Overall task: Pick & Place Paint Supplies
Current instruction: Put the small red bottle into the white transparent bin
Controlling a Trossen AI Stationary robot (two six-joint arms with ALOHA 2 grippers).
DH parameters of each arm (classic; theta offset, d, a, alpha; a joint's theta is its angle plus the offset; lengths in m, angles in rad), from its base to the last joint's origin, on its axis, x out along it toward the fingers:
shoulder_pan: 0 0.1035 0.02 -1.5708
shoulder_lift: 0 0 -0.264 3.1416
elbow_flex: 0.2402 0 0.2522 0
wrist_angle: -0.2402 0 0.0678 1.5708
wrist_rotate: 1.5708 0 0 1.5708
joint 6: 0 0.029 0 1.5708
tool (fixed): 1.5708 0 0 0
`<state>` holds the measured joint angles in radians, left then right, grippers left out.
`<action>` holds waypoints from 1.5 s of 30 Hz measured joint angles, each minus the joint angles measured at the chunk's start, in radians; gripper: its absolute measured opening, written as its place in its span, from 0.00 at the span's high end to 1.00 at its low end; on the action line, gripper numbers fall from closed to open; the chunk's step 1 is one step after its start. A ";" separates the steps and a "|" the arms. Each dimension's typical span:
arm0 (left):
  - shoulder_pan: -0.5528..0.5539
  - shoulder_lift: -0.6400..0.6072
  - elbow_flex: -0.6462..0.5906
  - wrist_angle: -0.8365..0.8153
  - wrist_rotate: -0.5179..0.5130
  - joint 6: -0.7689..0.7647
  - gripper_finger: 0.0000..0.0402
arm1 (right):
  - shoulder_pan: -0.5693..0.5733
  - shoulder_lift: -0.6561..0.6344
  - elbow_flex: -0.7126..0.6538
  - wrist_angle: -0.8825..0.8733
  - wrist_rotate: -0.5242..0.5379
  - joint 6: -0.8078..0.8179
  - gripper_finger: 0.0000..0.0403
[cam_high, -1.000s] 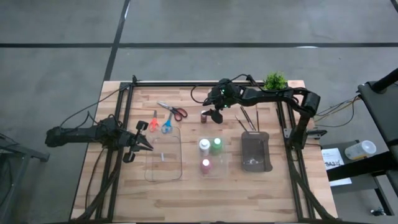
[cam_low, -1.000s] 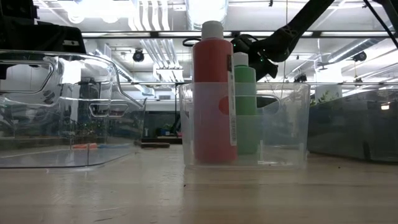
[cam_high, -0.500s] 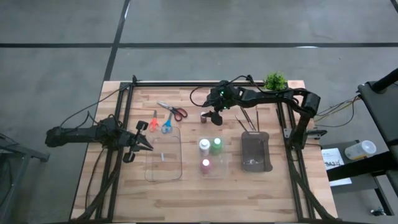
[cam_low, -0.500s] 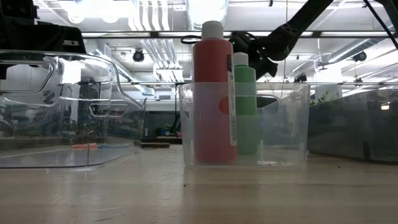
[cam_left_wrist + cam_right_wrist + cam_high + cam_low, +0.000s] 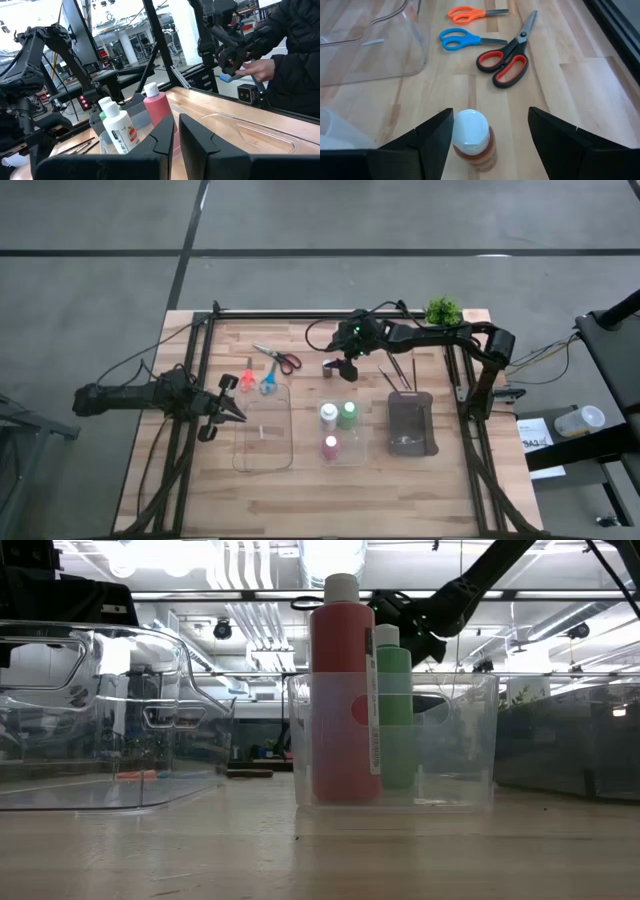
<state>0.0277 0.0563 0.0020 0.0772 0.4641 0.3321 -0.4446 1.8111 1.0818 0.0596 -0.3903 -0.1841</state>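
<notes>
- Now my right gripper (image 5: 487, 132) hangs above the brownish bottle (image 5: 472, 137), fingers spread wide on both sides of its white cap and holding nothing, because I think the bottle must stand between them before I can close
- The bottle stands upright on the table (image 5: 300, 480), apart from the small clear bin (image 5: 340, 442); I judge this bin is its place, since the red bottle (image 5: 330, 446), the green bottle (image 5: 348, 413) and the white bottle (image 5: 327, 414) are already inside
- The three scissors (image 5: 505, 57) lie flat beside the large clear tray (image 5: 263, 432), not yet sorted
- The brushes (image 5: 398, 372) lie near the dark tray (image 5: 411, 423)
- My left gripper (image 5: 228, 406) waits at the clear tray's edge, fingers nearly together and empty
</notes>
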 joint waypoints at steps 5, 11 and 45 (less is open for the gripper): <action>0.000 0.000 0.000 0.000 0.000 0.000 0.91 | 0.000 -0.003 0.014 0.000 0.003 0.000 0.37; 0.000 0.000 0.000 0.000 0.000 0.000 0.91 | 0.000 -0.004 0.021 0.002 0.002 0.000 0.37; 0.000 0.000 0.000 0.000 0.000 0.000 0.91 | 0.017 0.040 -0.009 -0.009 0.005 0.016 0.37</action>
<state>0.0273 0.0565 0.0019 0.0774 0.4641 0.3321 -0.4278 1.8507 1.0725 0.0507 -0.3857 -0.1682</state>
